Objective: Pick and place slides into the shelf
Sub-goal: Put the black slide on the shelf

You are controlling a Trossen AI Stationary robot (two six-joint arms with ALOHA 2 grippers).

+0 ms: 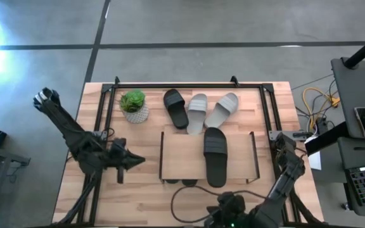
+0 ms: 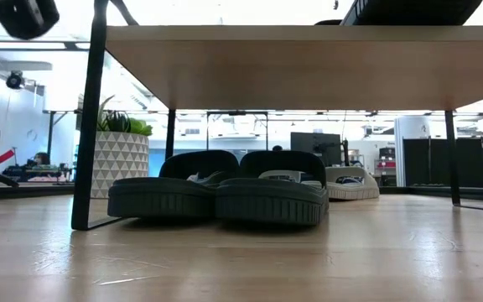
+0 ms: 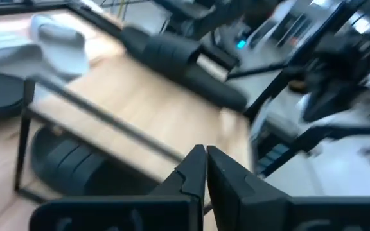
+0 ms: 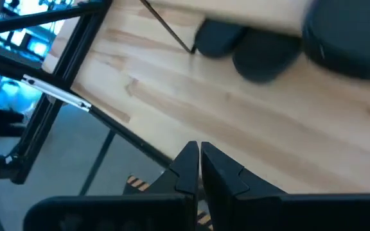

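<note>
Black slides: two under the shelf (image 1: 182, 155), one on top (image 1: 215, 155); one remains behind. Both grippers' fingers pressed together, empty.

No text, label, brand, number or sign can be read in any of the views. The slides (image 1: 215, 155), the shelf (image 1: 181, 155) and the bench (image 1: 144, 196) show no readable marking, and the screens in the room behind are too blurred.
</note>
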